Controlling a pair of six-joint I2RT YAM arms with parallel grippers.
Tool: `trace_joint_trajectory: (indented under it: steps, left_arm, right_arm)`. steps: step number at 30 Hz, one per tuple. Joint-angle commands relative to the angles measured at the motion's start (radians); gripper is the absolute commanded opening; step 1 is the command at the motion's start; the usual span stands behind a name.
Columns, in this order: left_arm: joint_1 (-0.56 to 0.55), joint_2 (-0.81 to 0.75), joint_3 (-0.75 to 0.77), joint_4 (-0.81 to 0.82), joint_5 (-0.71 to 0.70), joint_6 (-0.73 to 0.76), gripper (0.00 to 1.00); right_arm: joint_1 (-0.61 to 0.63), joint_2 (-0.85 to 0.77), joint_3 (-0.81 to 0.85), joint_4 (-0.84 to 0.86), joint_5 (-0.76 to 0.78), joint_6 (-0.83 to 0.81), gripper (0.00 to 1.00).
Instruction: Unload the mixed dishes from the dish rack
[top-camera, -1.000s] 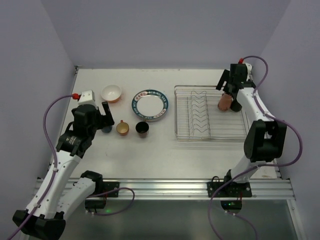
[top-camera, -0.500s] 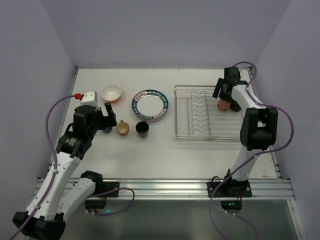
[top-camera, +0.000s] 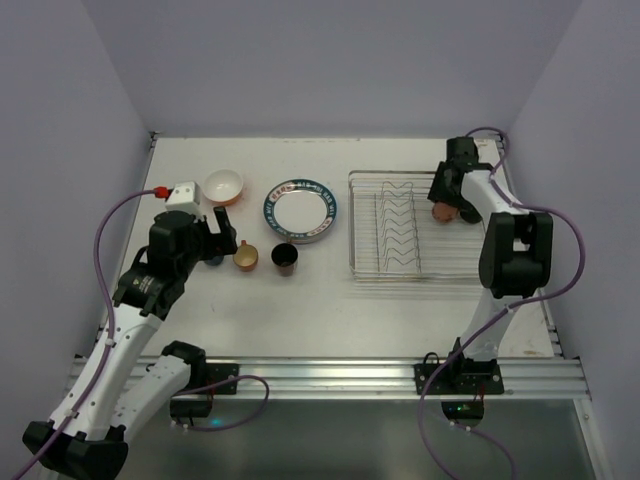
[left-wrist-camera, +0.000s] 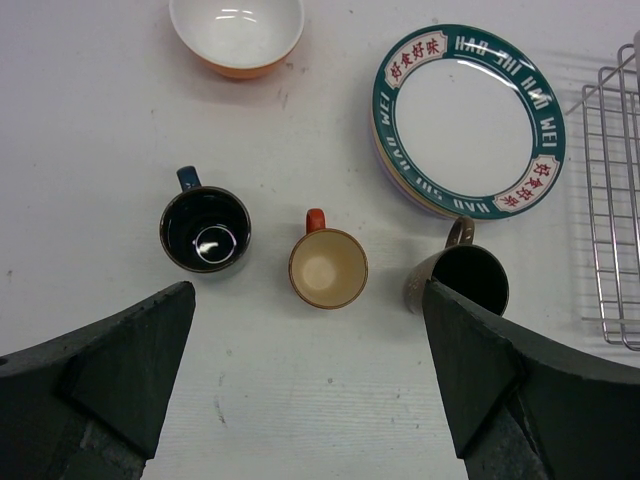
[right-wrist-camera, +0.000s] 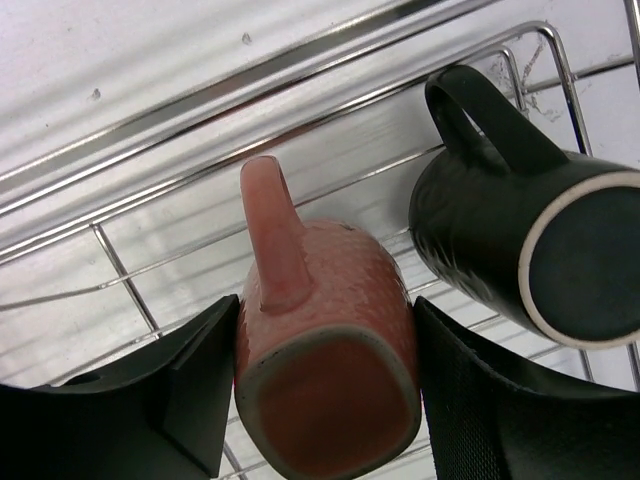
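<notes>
Right wrist view has the right gripper (right-wrist-camera: 325, 400) clamped round a pink mug (right-wrist-camera: 320, 300) standing upside down in the dish rack (top-camera: 365, 225), with a black mug (right-wrist-camera: 500, 240) just beside it. Left gripper (left-wrist-camera: 308, 330) hangs wide open over three mugs (left-wrist-camera: 327, 268) on the table (left-wrist-camera: 100, 120).

Bowl (left-wrist-camera: 237, 35): orange outside, white inside.
Top plate (left-wrist-camera: 468, 118): white centre, dark green rim with white lettering, and two white panels with red characters.
Lower plates (left-wrist-camera: 405, 195): lilac and yellow edges show under it.
Blue mug (left-wrist-camera: 205, 228): dark glossy inside, blue handle.
Orange mug (left-wrist-camera: 328, 268): cream inside, orange handle.
Brown mug (left-wrist-camera: 470, 278): speckled brown outside, dark inside.
Rack (top-camera: 400, 230): silver wire.
Pink mug (right-wrist-camera: 325, 340): salmon pink, dimpled surface.
Black mug (right-wrist-camera: 520, 240): pale ring around its base.
Table (left-wrist-camera: 100, 120): white.
</notes>
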Motion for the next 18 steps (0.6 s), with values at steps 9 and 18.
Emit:
trace_joint_trajectory:
  steps: [9, 18]
  left_arm:
    - [-0.006, 0.0, -0.007, 0.039, 0.003, 0.027, 1.0]
    - [-0.015, -0.08, -0.042, 0.152, 0.455, 0.079, 1.0]
  right_arm:
    - [0.014, -0.256, -0.072, -0.014, -0.066, 0.03, 0.0]
    - [0.017, -0.731, -0.406, 0.198, -0.609, 0.191, 0.0]
